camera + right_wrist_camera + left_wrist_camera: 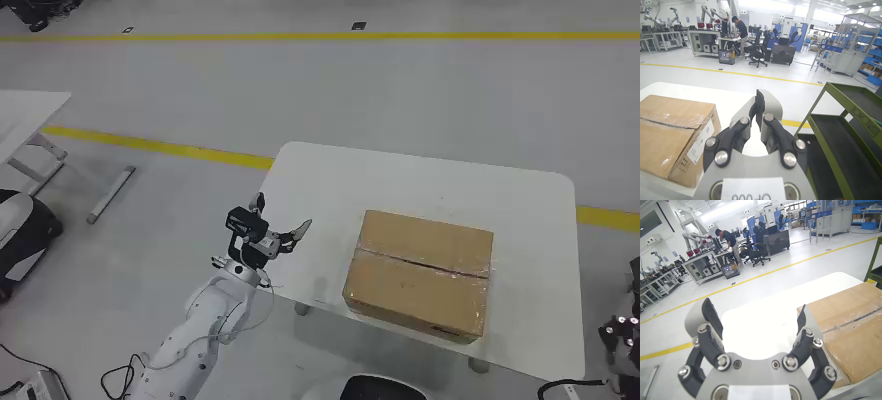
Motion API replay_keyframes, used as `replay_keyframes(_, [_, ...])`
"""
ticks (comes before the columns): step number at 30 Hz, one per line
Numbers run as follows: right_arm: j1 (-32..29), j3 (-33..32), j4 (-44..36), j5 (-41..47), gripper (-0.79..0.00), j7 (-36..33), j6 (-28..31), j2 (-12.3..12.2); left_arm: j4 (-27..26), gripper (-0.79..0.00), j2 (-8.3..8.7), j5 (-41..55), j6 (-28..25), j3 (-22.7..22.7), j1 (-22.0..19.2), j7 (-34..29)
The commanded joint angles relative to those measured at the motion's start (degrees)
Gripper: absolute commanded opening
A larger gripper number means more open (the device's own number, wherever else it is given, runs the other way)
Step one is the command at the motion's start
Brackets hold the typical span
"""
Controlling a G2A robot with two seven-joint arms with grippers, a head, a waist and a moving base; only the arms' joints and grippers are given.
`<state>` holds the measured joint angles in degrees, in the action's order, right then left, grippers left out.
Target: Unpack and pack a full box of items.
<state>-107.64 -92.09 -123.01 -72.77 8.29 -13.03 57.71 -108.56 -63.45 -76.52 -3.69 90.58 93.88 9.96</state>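
Cardboard box (420, 272) taped shut, centre-right of surface (320, 180). Left hand (755, 308) wide, right hand (758, 108) closed. Risk: stubborn tape, box dragged off lower edge.

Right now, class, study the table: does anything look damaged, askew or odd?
Only the box: the clear tape along its top seam is wrinkled, and the seam shows a dark gap. Nothing is spilled.

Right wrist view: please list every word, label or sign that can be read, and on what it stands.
"LOADING": on the frame of the green cart.
White label on the side of the cardboard box: too small to read.
Arrow marks beside that label: signs, no words.
White tag behind the right pincer: upside down, cut by the picture's edge, not surely readable.
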Motion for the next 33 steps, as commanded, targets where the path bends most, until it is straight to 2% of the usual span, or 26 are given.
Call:
replay_keyframes(1, [0.0, 0.0, 0.0, 0.0, -0.785, 0.0, 0.0, 0.0, 0.0, 0.0, 0.0, 0.0, 0.0, 0.0, 0.0, 0.0])
replay_keyframes(17, [0.0, 0.0, 0.0, 0.0, -0.785, 0.0, 0.0, 0.0, 0.0, 0.0, 0.0, 0.0, 0.0, 0.0, 0.0, 0.0])
replay_keyframes(25, [1.99, -0.77, 3.96, -1.24, -0.785, -1.71, 5.41, 0.22, 0.0, 0.0, 0.0, 0.0, 0.0, 0.0, 0.0, 0.0])
replay_keyframes(33, [5.74, 3.29, 9.45, -5.11, -0.785, -4.68, 11.0, 0.57, 0.0, 0.0, 0.0, 0.0, 0.0, 0.0, 0.0, 0.0])
